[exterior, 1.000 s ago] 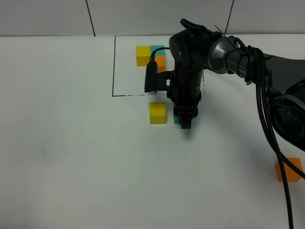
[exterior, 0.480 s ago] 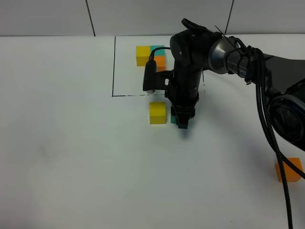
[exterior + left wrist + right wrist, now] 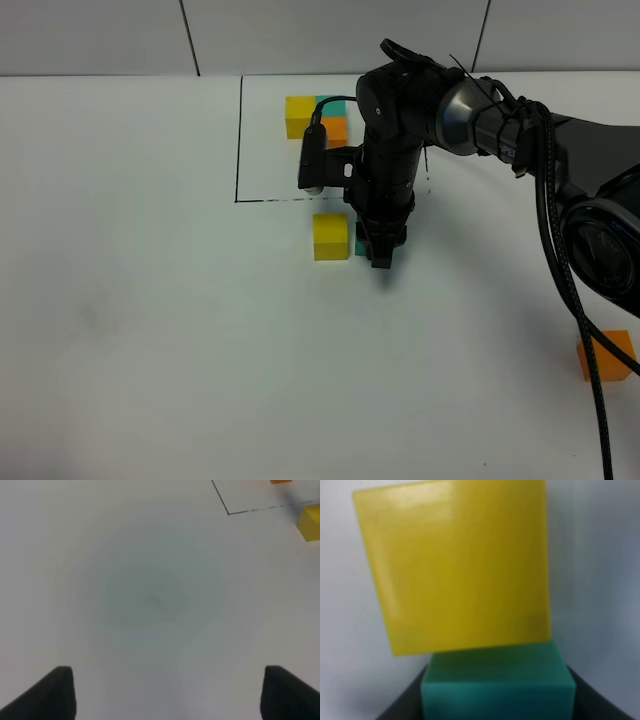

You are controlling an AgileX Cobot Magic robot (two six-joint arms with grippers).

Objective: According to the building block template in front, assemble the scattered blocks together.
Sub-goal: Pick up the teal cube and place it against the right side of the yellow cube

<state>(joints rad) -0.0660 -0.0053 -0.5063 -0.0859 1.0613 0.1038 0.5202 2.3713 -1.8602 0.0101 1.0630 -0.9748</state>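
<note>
The building block template (image 3: 318, 116), a yellow, teal and orange cluster, sits inside a thin black border at the back. Just in front of that border lies the loose yellow cube (image 3: 330, 236) (image 3: 465, 565). My right gripper (image 3: 382, 250) (image 3: 497, 700) is shut on the teal cube (image 3: 358, 247) (image 3: 497, 680), which presses against the yellow cube's right side and is mostly hidden under the arm. The loose orange cube (image 3: 605, 357) lies far right. My left gripper (image 3: 170, 695) is open over bare table, out of the exterior high view.
The white table (image 3: 150, 330) stretches bare to the left and front. A black cable (image 3: 575, 300) hangs from the right arm, down past the orange cube. The left wrist view catches the border's corner (image 3: 229, 514) and the yellow cube (image 3: 311, 522).
My right gripper has slid left with the teal cube, closing the gap to the yellow cube. The left gripper has not moved.
</note>
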